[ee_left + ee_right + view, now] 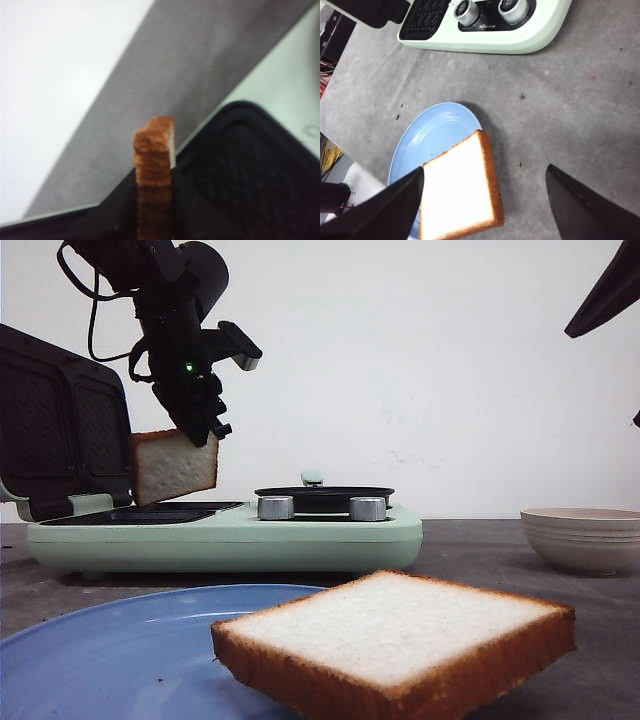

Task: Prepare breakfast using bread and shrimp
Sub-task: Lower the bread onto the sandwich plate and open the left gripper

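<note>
Over the open sandwich maker my left gripper hung with its jaws closed on one slice of bread, pinched at the top edge so the slice dangled upright, its lower edge just above the dark grill plate and apart from it. From my left wrist I saw the slice edge-on, brown crust towards me, with the ribbed plate below. The lid stood raised at the left.

I judged this to be the step of loading the first slice: carried to the maker, not yet set down. The next move called for lowering the slice and tipping it flat so it would lie square within the plate's recess, then letting go without dragging it off centre. Soft crumb would fold under a careless release, I thought.

My right gripper stood open and empty, its two dark fingers spread above the table. Below it the second slice lay flat, half on the blue plate and overhanging its rim. A pale bowl sat well to the right; if shrimp lay inside, I could not tell, for none showed in any view.
</note>
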Controlling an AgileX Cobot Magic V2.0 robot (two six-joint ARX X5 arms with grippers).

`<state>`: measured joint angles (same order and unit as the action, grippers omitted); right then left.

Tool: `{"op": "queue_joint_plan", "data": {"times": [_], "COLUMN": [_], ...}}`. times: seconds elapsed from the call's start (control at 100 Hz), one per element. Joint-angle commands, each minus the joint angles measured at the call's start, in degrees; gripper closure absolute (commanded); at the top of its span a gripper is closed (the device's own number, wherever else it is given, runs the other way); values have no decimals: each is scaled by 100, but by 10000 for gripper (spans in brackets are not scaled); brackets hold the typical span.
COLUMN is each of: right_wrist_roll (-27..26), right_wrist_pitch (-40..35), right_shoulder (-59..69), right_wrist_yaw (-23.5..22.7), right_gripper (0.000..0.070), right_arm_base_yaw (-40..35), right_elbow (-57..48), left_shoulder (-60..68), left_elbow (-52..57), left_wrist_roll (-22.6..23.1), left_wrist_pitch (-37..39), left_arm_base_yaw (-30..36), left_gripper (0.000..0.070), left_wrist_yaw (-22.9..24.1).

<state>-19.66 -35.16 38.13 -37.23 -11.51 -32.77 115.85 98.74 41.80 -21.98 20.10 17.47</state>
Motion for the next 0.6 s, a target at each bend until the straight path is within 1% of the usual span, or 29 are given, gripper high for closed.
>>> {"op": "queue_joint_plan", "data": {"times": [0.0,0.07,0.11,0.16,0.29,0.33,0.36,0.41,0.43,0.59], "right_wrist_roll": [81,76,74,63,59,61,59,61,61,61], "right_wrist_pitch": [35,33,33,31,-9,-28,-46,-79,-94,-186], "right_shoulder": [37,37,37,37,37,37,37,37,37,37], "right_wrist_yaw": [20,17,15,15,15,15,15,15,13,11], "right_gripper": [221,221,221,221,221,221,221,221,221,221], "right_arm_base_yaw": [-15,-15,-15,-15,-15,-15,-15,-15,-15,-15], "right_elbow": [-79,-79,-79,-79,-79,-79,-79,-79,-79,-79], "left_shoulder": [153,155,155,155,155,155,155,153,151,120], "left_elbow": [160,160,160,160,160,160,160,160,160,192], "left_wrist_roll": [-369,-463,-483,-498,-557,-586,-616,-671,-695,-817], "left_wrist_pitch": [-129,-201,-199,-199,-203,-201,-195,-175,-168,-127], "left_arm_base_yaw": [-26,-26,-26,-26,-26,-26,-26,-26,-26,-20], "left_gripper": [700,693,639,529,176,100,59,8,0,0], "left_wrist_yaw": [-232,-367,-361,-358,-201,-188,-186,-181,-179,55]}}
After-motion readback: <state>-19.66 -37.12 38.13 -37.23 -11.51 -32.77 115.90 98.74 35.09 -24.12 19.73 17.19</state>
